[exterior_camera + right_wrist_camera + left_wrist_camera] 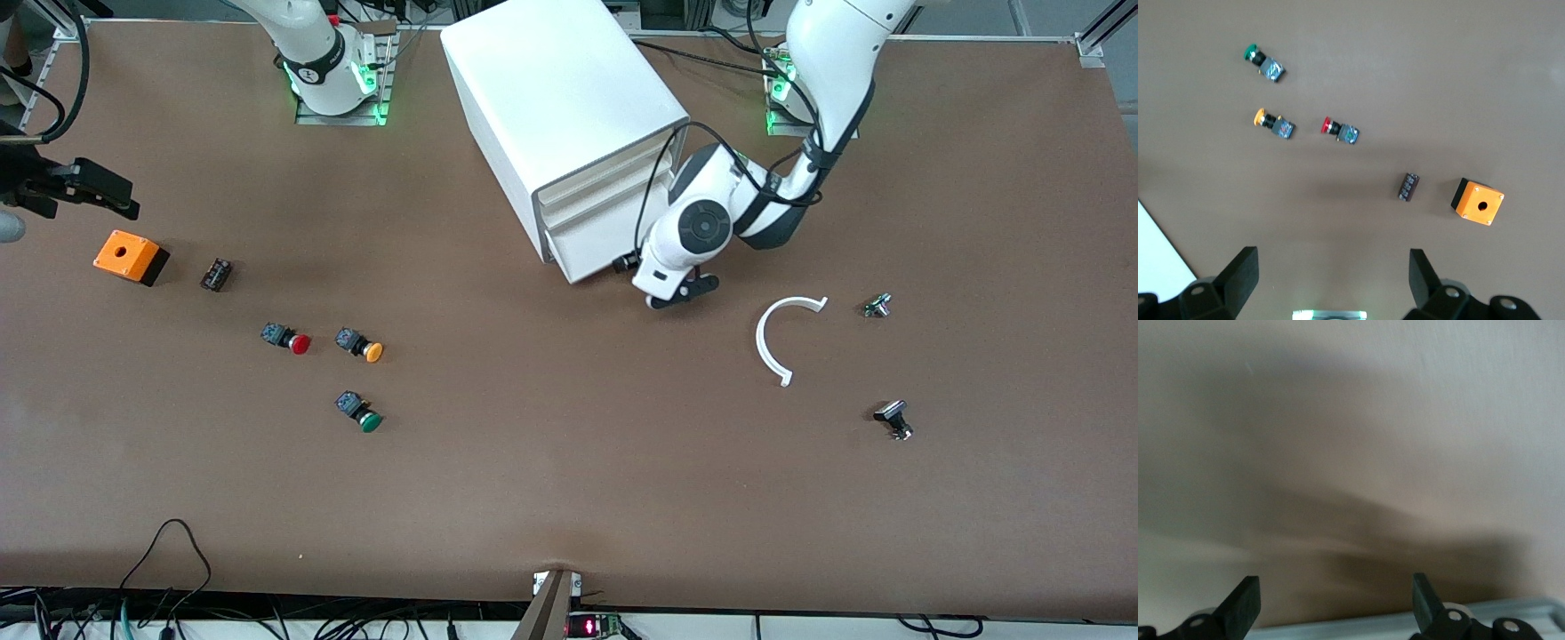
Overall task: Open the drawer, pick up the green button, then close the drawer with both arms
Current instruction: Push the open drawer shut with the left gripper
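The white cabinet [560, 98] stands at the table's middle near the arms' bases. Its bottommost drawer [597, 253] looks partly open. My left gripper [681, 291] is low, right in front of the drawers, and its open jaws [1336, 600] face a blurred pale surface. The green-capped button [360, 412] lies on the table toward the right arm's end and also shows in the right wrist view [1262, 61]. My right gripper [116, 197] hangs open [1333, 277] and empty over that end of the table, above the orange box [131, 256].
Red-capped [289, 339] and orange-capped [360, 344] buttons lie farther from the front camera than the green one. A small black block [216, 274] lies beside the orange box. A white curved strip [782, 338] and two small parts [877, 306], [893, 420] lie toward the left arm's end.
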`<state>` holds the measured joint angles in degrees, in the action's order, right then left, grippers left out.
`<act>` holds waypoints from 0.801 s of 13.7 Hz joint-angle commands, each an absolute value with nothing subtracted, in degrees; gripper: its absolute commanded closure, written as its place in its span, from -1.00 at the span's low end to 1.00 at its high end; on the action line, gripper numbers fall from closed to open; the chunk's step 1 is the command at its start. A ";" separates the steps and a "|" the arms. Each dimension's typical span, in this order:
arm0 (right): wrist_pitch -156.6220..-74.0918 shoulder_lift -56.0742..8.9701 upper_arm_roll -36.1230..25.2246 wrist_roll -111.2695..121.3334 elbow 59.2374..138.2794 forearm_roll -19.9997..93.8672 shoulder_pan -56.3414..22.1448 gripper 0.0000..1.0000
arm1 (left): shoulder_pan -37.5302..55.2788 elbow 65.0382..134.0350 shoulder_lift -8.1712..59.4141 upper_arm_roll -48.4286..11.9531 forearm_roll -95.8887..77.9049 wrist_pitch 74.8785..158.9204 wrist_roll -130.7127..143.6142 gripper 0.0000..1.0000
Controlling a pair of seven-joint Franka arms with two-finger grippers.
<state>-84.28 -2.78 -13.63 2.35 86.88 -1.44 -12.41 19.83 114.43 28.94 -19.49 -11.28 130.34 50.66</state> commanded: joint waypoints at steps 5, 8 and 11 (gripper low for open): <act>-87.37 0.35 -13.27 1.84 93.78 -2.55 -12.66 -1.00 | 19.42 119.35 26.98 -24.60 -15.38 129.29 50.10 -1.00; -86.13 0.88 -14.15 2.20 93.52 -2.55 -12.39 -1.00 | 19.34 119.44 27.07 -25.14 -15.38 129.11 49.75 -1.00; -86.40 -0.17 -13.54 2.28 93.43 -2.64 -12.92 -1.00 | 14.44 117.17 24.97 -23.22 -15.21 128.94 48.61 -1.00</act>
<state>-86.62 -0.66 -14.03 2.48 92.64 -1.67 -12.37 18.80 117.50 28.34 -24.34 -13.79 130.01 50.65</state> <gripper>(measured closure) 0.000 0.000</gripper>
